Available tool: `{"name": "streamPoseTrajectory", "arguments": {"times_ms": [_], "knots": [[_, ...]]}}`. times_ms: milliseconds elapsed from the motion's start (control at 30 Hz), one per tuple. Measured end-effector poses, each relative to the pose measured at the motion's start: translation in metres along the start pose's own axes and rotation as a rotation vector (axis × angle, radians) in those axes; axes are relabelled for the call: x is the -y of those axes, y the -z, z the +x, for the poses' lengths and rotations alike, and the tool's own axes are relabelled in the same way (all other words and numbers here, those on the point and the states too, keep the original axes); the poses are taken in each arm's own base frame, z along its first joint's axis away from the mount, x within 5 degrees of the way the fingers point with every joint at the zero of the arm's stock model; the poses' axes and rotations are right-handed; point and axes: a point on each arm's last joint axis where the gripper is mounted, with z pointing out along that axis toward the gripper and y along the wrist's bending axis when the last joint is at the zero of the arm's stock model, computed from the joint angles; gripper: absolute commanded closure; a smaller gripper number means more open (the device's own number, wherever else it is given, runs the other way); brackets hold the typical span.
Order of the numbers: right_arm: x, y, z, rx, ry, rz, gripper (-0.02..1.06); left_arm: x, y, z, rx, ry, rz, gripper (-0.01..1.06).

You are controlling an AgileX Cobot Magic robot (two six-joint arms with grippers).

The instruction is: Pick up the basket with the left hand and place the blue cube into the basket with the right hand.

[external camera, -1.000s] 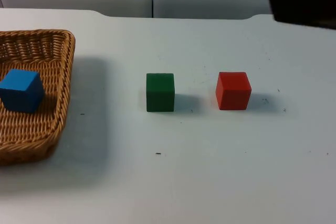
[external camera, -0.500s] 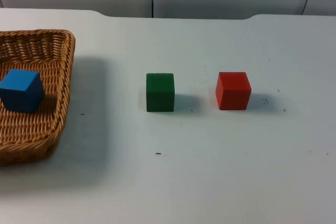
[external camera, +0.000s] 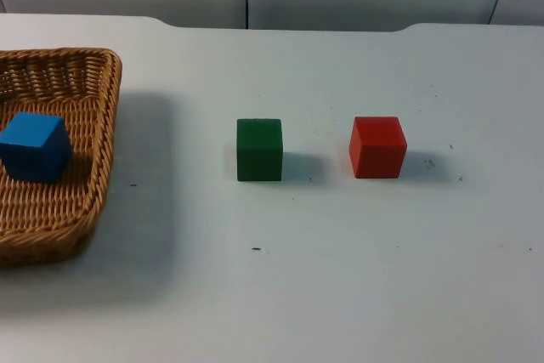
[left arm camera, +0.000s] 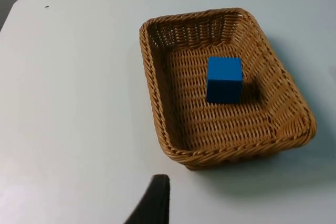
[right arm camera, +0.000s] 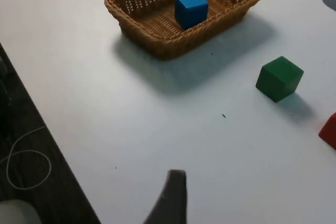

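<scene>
Wicker fills the near-left of the top view: a tan woven rectangular basket [external camera: 59, 155] sits on the white table top [external camera: 357, 278], and a blue cube [external camera: 34, 146] rests on its floor, so the placing looks done. A green cube [external camera: 259, 150] and a red cube [external camera: 377, 147] stand side by side, well apart from the basket.

From the left wrist view, the left gripper's black fingertip [left arm camera: 155, 203] hangs just short of the basket's near rim [left arm camera: 231, 156], not touching it; how far the fingers are spread cannot be told. The blue cube [left arm camera: 224, 80] lies ahead of it, mid-floor.

From the right wrist view, the right gripper's fingertip [right arm camera: 170, 200] is far back from the basket [right arm camera: 184, 11], holding nothing visible; its opening cannot be told either.

The basket is probably light, stiff yet slightly springy; a pinch over the thick braided rim would suit. The loose cube could slide if the basket tilts.
</scene>
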Motion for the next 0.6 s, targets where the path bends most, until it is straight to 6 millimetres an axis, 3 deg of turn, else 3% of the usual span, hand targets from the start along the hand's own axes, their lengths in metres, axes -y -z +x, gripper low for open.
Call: {"name": "streamPoseTrajectory", "arguments": {"times_ms": [167,367,600], "knots": [[-0.001,0.012,0.011,-0.023,-0.007,0.003,0.27,0.000,0.000,0.000,0.001,0.000,0.000,0.00],[0.000,0.021,0.020,-0.028,-0.007,0.015,0.27,0.000,0.000,0.000,0.001,0.000,0.000,0.00],[0.002,0.019,0.026,-0.057,-0.037,0.040,0.27,0.000,0.000,0.000,0.003,0.000,0.000,0.00]]}}
